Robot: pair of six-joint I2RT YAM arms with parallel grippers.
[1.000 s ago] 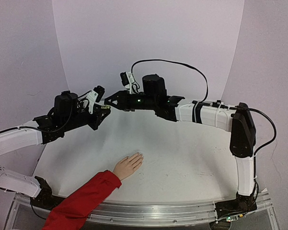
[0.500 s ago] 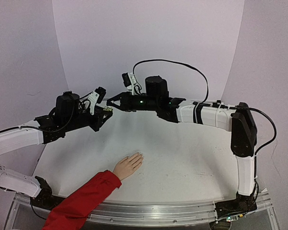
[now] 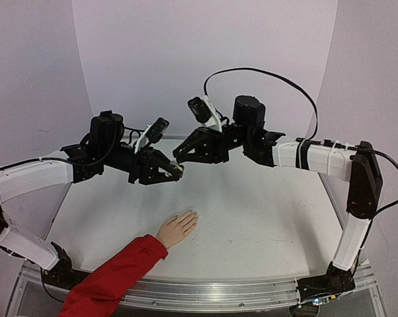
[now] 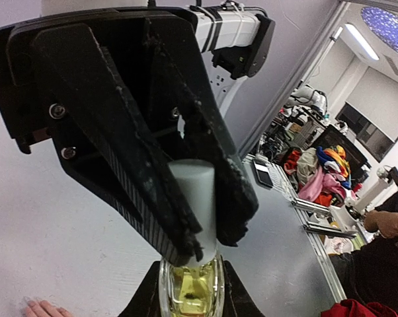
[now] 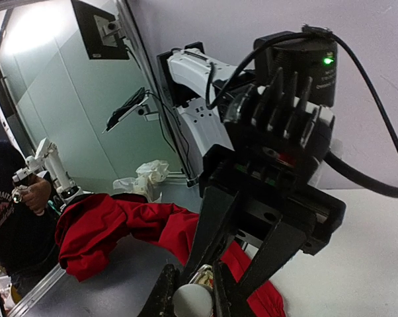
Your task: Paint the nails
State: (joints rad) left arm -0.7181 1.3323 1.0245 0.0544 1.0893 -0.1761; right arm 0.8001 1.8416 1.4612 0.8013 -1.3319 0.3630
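Pale tabletop carried the hand, lying flat with its red sleeve running back toward the near edge. Above and beyond the hand, I had the left gripper clenched on the yellow-green bottle and the right gripper pinched tight on its white cap. By my reading the cap was not yet off. The nails looked bare, so every bit of brushing was left to do.
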